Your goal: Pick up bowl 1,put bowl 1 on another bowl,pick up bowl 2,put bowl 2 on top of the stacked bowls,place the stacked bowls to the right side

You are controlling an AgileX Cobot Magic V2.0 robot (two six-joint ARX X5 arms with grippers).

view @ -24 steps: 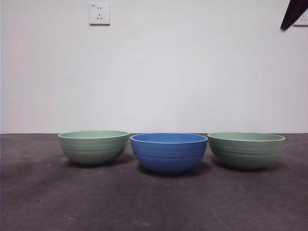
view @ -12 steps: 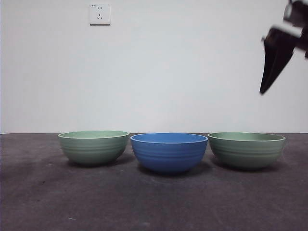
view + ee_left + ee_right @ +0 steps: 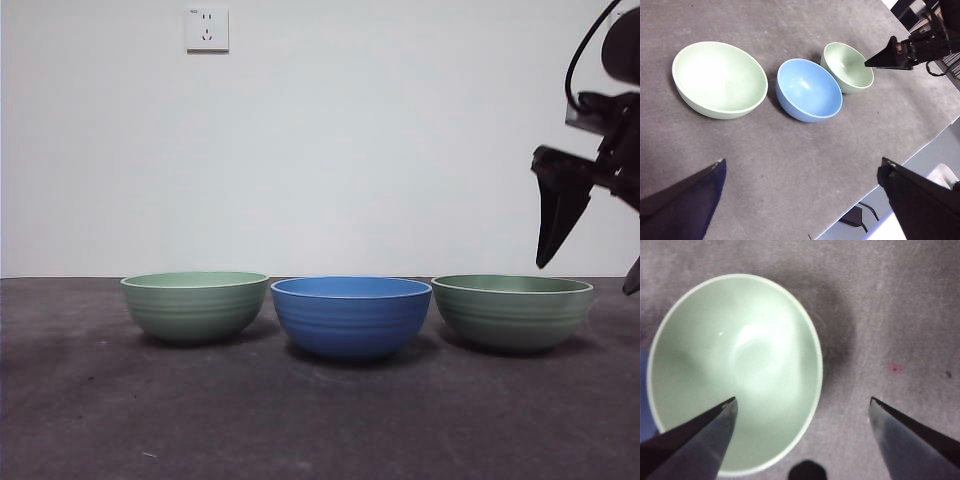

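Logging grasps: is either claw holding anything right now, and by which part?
Nothing is held. The right claw hangs open above the green bowl; the left claw is open too.

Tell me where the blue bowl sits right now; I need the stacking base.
In the front view, the blue bowl stands mid-table between two green bowls; the right hand, open, hangs above the right-side green one.

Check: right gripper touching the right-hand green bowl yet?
Apart. Front view shows the right gripper open above the green bowl, with wall showing between its nearer jaw tip and the rim.
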